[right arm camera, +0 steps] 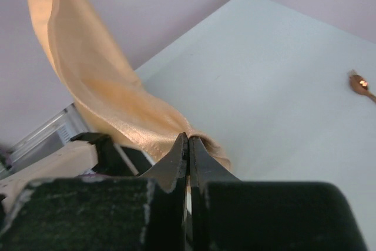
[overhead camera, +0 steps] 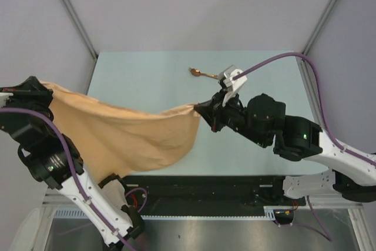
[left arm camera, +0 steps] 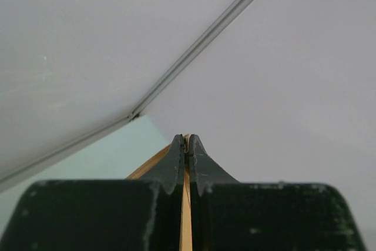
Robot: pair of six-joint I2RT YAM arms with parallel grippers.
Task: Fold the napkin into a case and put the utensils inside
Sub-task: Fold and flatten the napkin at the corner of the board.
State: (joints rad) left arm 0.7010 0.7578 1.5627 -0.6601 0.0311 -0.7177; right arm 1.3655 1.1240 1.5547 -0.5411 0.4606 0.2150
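The peach-orange napkin (overhead camera: 126,133) hangs in the air, stretched between both arms above the pale table (overhead camera: 153,80). My left gripper (overhead camera: 48,89) at the far left is shut on one corner; in its wrist view the gripper (left arm camera: 187,139) pinches a thin strip of napkin (left arm camera: 185,216) between closed jaws. My right gripper (overhead camera: 198,109) is shut on the opposite corner, and the cloth (right arm camera: 100,80) trails away from that gripper (right arm camera: 188,138). A copper-gold spoon (overhead camera: 200,73) lies on the table behind the right wrist, also seen as the spoon (right arm camera: 359,84) at the right edge.
Grey walls with metal frame strips (overhead camera: 70,10) enclose the table on three sides. A purple cable (overhead camera: 288,57) arcs over the right arm. The dark base rail (overhead camera: 205,189) runs along the near edge.
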